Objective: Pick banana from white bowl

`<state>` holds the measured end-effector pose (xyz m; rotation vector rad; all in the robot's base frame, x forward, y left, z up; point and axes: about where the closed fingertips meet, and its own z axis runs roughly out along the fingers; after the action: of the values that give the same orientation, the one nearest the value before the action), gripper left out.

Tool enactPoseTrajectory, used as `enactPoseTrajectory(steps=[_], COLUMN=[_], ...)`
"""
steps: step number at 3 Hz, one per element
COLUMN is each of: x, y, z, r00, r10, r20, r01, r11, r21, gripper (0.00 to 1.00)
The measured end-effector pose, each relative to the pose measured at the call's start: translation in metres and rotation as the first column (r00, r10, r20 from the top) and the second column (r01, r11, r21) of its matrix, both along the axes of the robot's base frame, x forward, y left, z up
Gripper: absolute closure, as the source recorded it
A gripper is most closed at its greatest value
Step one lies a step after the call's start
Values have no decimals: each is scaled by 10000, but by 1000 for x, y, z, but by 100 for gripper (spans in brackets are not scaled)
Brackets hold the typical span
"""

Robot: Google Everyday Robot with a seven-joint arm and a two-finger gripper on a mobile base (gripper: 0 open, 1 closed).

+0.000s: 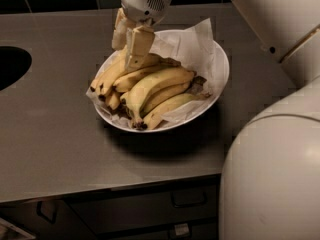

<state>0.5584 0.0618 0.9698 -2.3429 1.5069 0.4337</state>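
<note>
One-armed, hovers with gripper (124,55) over ten o'clock side of white bowl (223,80), just above banana (113,74); part open.

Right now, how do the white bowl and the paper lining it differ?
The white bowl is smooth, evenly rimmed; the paper is crumpled. The bowl sits low on the counter; the paper rises past its rim at the back. Both are white. The tool is over the back-left bananas.
</note>
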Motion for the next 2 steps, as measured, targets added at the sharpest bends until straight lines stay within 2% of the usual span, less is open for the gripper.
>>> enactPoseTrajectory(steps=[2], x=[0], y=[-3], z=[-5], r00=[9967], r10=[-534], r20=[-619], r01=[538], r11=[9985], r21=[42], gripper=[44])
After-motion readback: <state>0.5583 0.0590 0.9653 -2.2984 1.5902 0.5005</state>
